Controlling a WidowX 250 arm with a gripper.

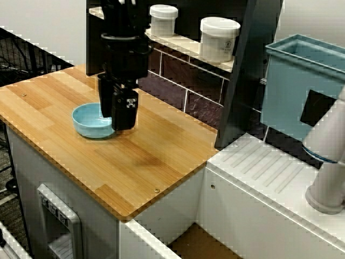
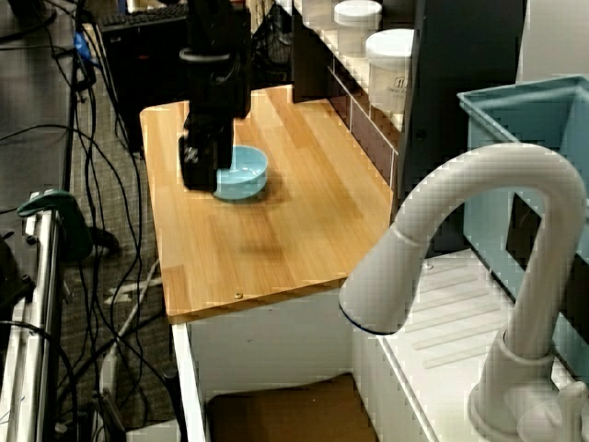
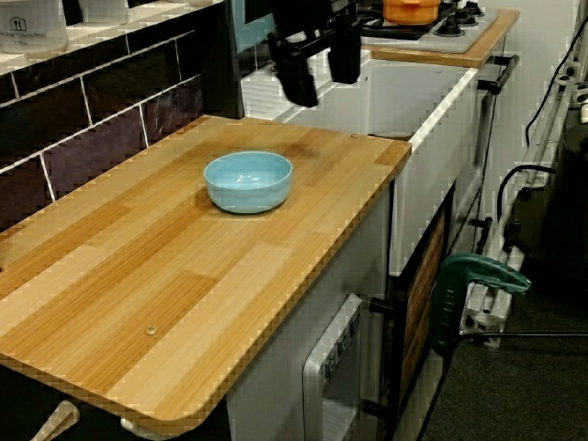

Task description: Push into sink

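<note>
Side view from the sink end shows you the sink (image 2: 276, 410) below the near edge of the wooden surface (image 2: 276, 230), with white walls and a brownish floor. The light-blue bowl (image 2: 241, 172) stands upright on that surface, well apart from the sink, toward the far end of the wood. The gripper (image 3: 319, 66) hangs over the surface between the bowl and the sink in the view along the surface, and its jaws stand apart, holding nothing. You cannot tell whether it touches the bowl. On the shelf behind the bowl stand three white jars (image 1: 218, 39). A white faucet (image 2: 479, 239) curves beside the sink.
</note>
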